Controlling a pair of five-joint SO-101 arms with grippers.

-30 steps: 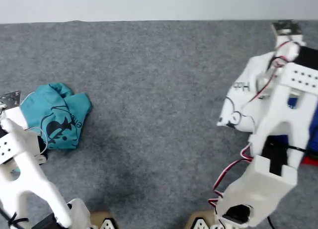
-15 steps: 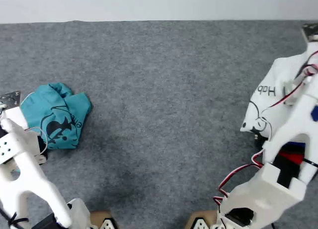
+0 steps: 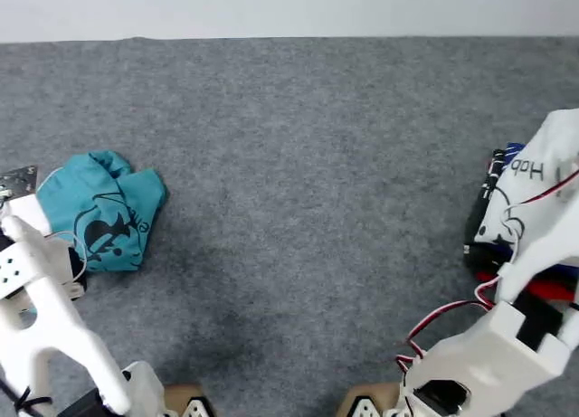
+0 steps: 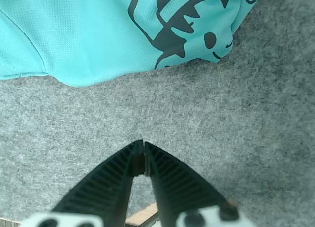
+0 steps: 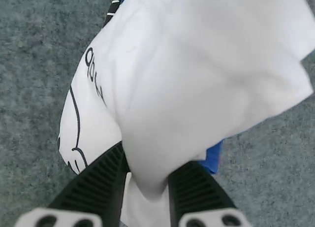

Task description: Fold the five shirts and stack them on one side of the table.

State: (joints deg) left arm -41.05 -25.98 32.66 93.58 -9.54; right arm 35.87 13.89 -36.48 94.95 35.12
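A crumpled teal shirt (image 3: 99, 213) with a dark print lies at the table's left side, also seen as the teal shirt (image 4: 123, 30) from the left wrist. My left gripper (image 4: 143, 158) is shut and empty over bare grey felt, just short of that shirt's edge. At the right edge, my right gripper (image 5: 145, 175) is shut on a folded white shirt (image 5: 197, 79) with black line art. The white shirt (image 3: 534, 195) hangs over a stack of folded shirts (image 3: 493, 241) in black, blue and red.
Grey felt (image 3: 308, 164) covers the whole table, with a wide open stretch between the teal shirt and the stack. The white arm bodies (image 3: 54, 336) rise from the near edge on both sides. A pale wall runs along the far edge.
The right arm has carried the white shirt rightward, from inside the table's right part to over the stack at the edge. The left arm and teal shirt have not moved.
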